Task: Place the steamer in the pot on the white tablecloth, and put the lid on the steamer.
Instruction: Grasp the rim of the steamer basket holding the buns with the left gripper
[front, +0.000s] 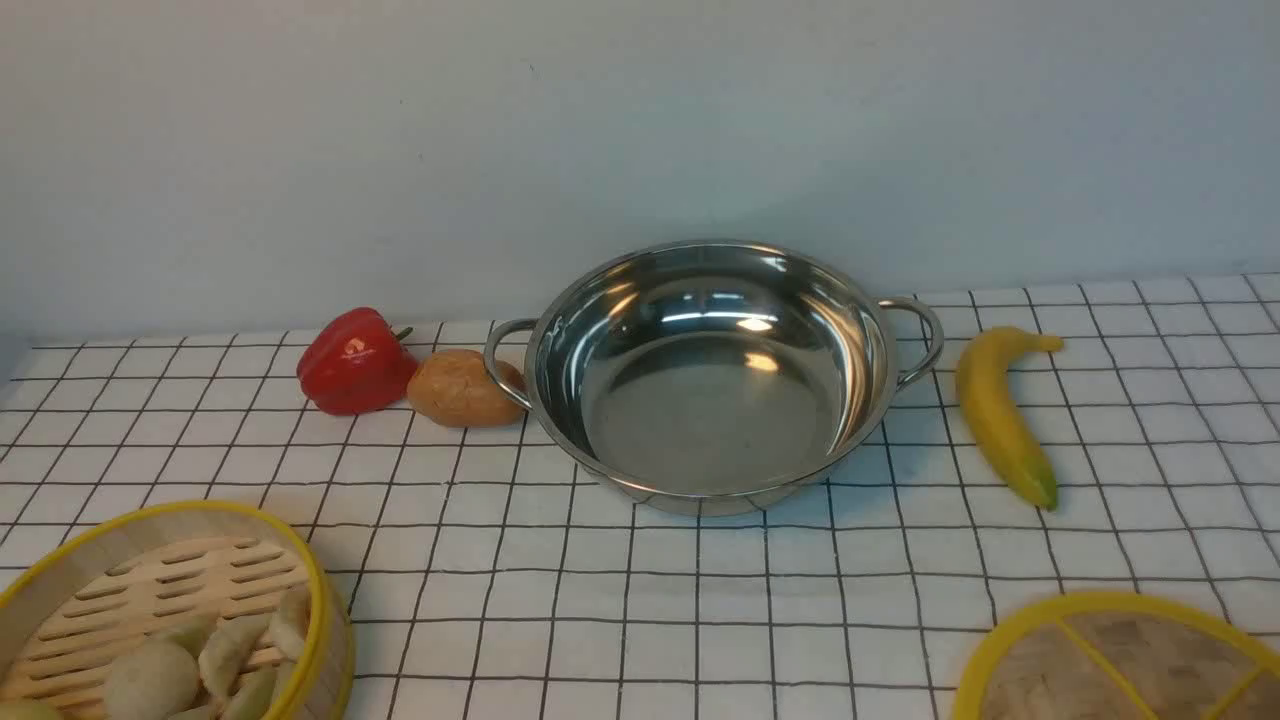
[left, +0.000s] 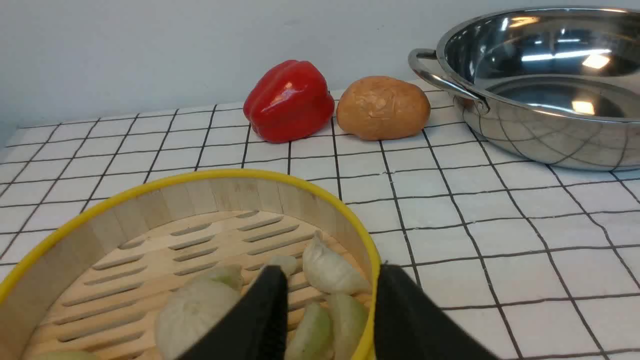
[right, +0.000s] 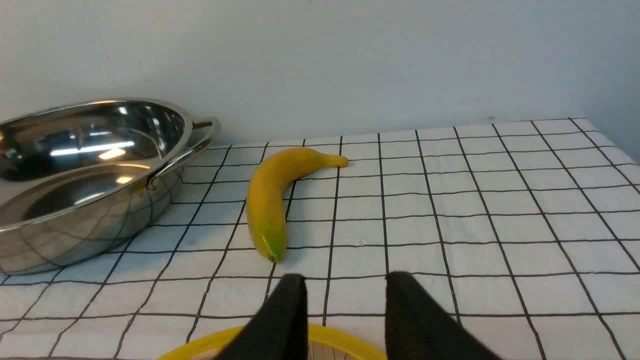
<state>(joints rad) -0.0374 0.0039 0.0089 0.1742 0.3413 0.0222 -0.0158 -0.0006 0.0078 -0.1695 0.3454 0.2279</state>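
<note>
Left pincer (left: 332, 270), seen only from its own wrist camera, stands part open in the air short of the steamer's wall: its black fingers only show in front of the basket, and a clear gap remains between them, so nothing is clamped. Right pincer (right: 346, 276) is likewise parted, its two fingers spread over the yellow edge of the lid (front: 1110, 650); whether they touch it cannot be told. On the white tablecloth (front: 600, 600) the pot (front: 710, 400) sits in the middle, bare inside, its loop handles at 9 and 3 o'clock. From the pot, the steamer lies at 8 o'clock, well apart at the near edge, and the lid at 4 o'clock, also well apart and cut off by the picture's edge. A brown potato (front: 458, 388) rests against the handle at 9 o'clock, with a red pepper (front: 352, 362) just beyond it. A banana (front: 1000, 415) lies at 3 o'clock, near the other handle but apart.
</note>
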